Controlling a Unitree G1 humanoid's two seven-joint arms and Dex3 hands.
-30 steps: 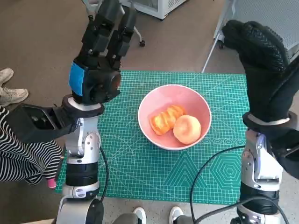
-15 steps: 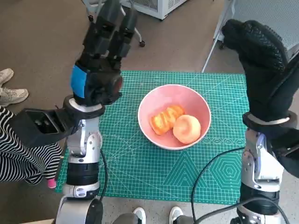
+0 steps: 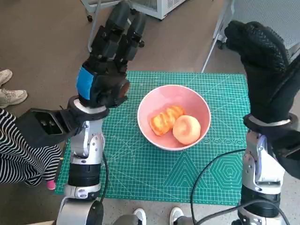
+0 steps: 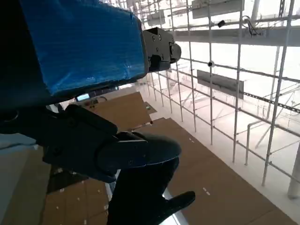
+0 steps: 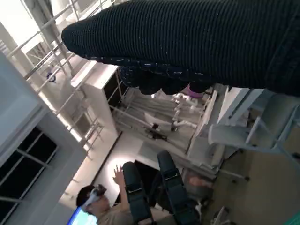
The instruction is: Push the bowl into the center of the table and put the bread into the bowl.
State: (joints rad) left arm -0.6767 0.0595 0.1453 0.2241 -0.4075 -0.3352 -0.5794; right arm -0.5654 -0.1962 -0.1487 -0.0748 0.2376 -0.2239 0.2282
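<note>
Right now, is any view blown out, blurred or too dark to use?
Head view: evenly lit, sharp on the pink bowl and green cutting mat. Left wrist view: bright ceiling glare, black left hand near-silhouetted. Right wrist view: black knitted right glove dark against bright windows.

The left hand (image 3: pixel 105 77), raised upright, hides the far left corner of the green mat (image 3: pixel 140 159). The right hand (image 3: pixel 262 70) covers the mat's far right corner. In the pink bowl (image 3: pixel 161 96) the ridged bread (image 3: pixel 165 119) is partly hidden by the round bun (image 3: pixel 186 130) beside it. A person's shoes (image 3: pixel 9 91) beyond the left hand are cut by the picture's edge. In the right wrist view the glove's fingers clearly show, and neither wrist view shows the counter.
</note>
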